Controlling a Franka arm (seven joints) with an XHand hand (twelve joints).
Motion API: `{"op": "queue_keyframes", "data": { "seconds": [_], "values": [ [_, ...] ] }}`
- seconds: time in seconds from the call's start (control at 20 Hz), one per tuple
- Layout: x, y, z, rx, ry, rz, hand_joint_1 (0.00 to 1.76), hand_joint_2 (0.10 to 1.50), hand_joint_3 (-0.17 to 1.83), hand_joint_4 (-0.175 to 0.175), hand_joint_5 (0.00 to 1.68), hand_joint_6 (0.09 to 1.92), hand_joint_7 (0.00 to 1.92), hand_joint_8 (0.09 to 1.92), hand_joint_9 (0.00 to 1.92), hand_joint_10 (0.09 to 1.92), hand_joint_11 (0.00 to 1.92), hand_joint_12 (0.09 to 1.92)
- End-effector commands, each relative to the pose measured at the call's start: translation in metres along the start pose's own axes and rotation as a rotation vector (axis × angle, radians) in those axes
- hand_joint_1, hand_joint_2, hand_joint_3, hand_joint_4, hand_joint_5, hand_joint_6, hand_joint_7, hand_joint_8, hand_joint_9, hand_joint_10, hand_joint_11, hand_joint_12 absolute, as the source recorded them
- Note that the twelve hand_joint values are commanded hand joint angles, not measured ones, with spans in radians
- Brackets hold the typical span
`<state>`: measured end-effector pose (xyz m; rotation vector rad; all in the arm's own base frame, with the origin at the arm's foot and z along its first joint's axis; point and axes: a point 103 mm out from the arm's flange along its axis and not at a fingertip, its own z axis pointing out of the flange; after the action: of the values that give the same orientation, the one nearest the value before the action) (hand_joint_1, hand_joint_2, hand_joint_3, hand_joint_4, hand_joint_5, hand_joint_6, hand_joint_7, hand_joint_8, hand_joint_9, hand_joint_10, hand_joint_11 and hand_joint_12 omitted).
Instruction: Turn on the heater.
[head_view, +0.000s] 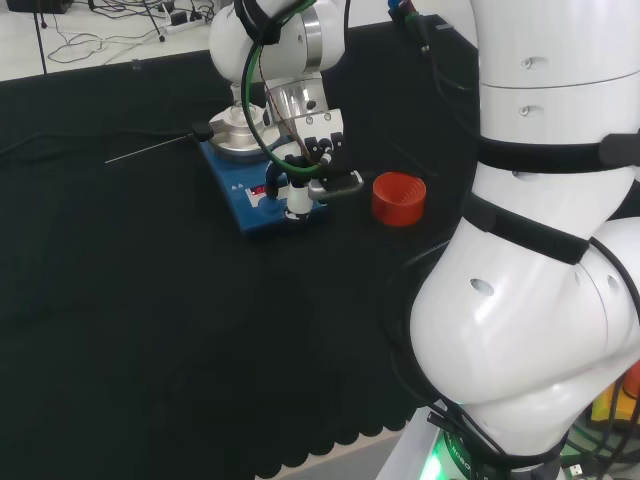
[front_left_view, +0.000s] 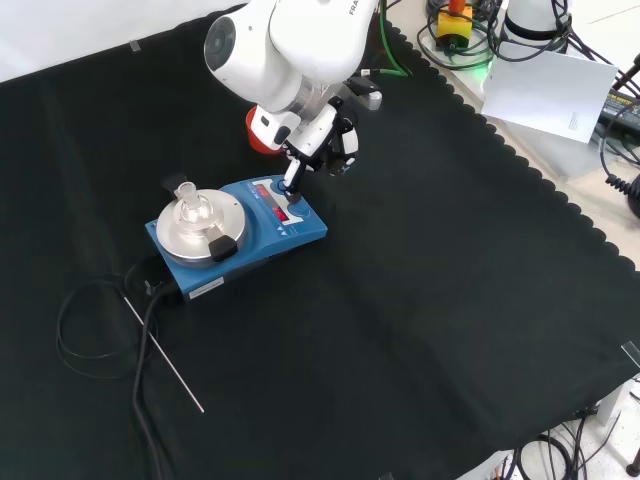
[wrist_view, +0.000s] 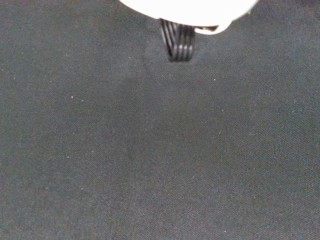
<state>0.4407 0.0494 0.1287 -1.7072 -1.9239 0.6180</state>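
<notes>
The heater (front_left_view: 262, 243) is a blue box with a round silver plate (front_left_view: 170, 235) and a front panel with red displays (front_left_view: 283, 213). A small clear flask (front_left_view: 192, 208) stands on the plate. My hand (front_left_view: 330, 135) hovers over the panel's end nearest the arm. One straight finger (front_left_view: 293, 178) points down and its tip meets the panel at the knob (front_left_view: 298, 212). In the head view the hand (head_view: 315, 150) stands over the heater (head_view: 250, 205), with a white fingertip (head_view: 298, 198) down on the panel. The wrist view has black cloth and a blurred white part of the hand (wrist_view: 190, 7).
A red ribbed ring (head_view: 398, 198) stands on the cloth just right of the heater in the head view. A thin metal rod (front_left_view: 165, 355) and a looped black cable (front_left_view: 85, 325) lie beside the heater's plate end. The scalloped cloth edge (front_left_view: 560, 205) runs along the bench.
</notes>
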Motion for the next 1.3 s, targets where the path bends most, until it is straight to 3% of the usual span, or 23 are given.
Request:
{"op": "queue_keyframes", "data": {
  "seconds": [0.05,0.35,1.3],
  "values": [
    [0.001,0.001,0.001,0.003,-0.004,0.006,1.4,0.68,1.02,-0.05,0.26,0.64,1.53,1.61,1.62,1.41,1.1,1.26],
    [-0.012,0.001,0.003,0.01,0.004,0.006,1.4,0.68,1.02,-0.05,0.26,0.64,1.53,1.61,1.62,1.41,1.1,1.26],
    [-0.002,0.004,0.006,0.018,0.002,0.008,1.4,0.68,1.02,-0.05,0.27,0.65,1.53,1.61,1.62,1.41,1.1,1.26]
  ]
}}
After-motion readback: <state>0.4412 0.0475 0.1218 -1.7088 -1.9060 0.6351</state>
